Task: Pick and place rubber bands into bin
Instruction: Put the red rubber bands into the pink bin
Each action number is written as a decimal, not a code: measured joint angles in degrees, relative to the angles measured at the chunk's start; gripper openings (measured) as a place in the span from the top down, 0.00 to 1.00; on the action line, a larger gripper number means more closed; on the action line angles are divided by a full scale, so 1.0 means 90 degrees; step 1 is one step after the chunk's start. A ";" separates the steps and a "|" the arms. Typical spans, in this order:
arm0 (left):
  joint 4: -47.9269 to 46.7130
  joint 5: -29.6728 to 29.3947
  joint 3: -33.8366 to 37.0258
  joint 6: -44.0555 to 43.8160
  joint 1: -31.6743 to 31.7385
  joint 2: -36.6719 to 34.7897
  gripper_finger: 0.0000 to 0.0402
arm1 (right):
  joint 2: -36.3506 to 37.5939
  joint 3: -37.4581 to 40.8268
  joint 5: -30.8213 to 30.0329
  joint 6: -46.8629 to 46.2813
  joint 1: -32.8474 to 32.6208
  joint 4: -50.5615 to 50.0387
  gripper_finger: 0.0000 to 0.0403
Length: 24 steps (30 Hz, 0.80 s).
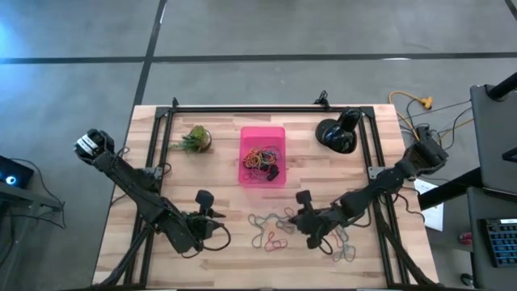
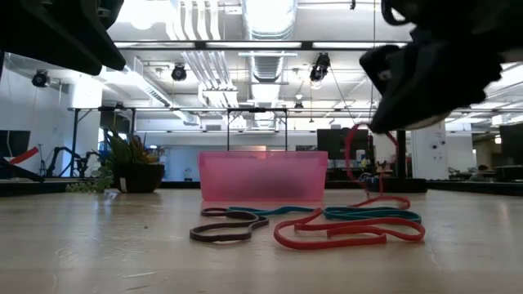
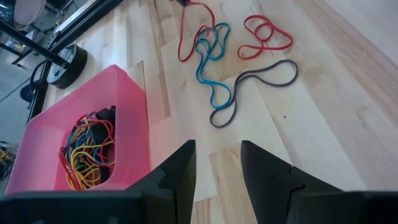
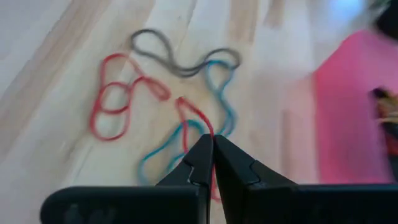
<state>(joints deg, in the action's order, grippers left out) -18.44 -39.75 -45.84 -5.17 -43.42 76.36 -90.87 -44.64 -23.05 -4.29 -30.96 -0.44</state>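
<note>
The pink bin [image 1: 262, 155] sits mid-table with a tangle of coloured rubber bands [image 3: 84, 146] and a dark piece inside. Loose rubber bands lie on the wood on its near side: red [image 3: 264, 36], blue [image 3: 208, 65] and grey [image 3: 252, 90]. More bands [image 1: 343, 246] lie toward the right. My right gripper [image 4: 211, 146] is over these loose bands, shut on a red band. My left gripper [image 3: 216, 163] hovers open near the bin's near left corner, touching nothing. My right gripper pinches a red rubber band between its two fingertips, on the end of the loop [image 4: 194, 117] that rises toward them. The fingers come from above, slanting down. The band hangs below the gripper [image 2: 350, 155], and its lower part [image 2: 384, 201] lies on the table.
A small leafy plant [image 1: 194, 139] stands left of the bin and a round black object [image 1: 338, 133] right of it. A black rail [image 1: 266, 107] runs along the far edge. Bare wood lies near the table's front left.
</note>
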 joint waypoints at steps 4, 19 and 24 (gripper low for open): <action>0.0002 -0.0003 0.0002 0.0000 0.0002 -0.0001 0.72 | 0.0205 0.0000 -0.0548 0.0554 0.0000 0.0093 0.98; 0.0002 -0.0131 0.0022 0.0010 0.0000 0.0000 0.72 | 0.1023 -0.0005 -0.1940 0.3195 0.0291 0.1688 0.98; 0.0002 -0.0138 0.0026 0.0012 0.0002 -0.0002 0.72 | 0.1026 -0.0005 -0.1938 0.3853 0.0817 0.2365 0.98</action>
<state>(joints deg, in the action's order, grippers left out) -18.41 -40.99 -45.61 -5.06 -43.40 76.34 -81.64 -44.69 -40.49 30.39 -23.60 20.84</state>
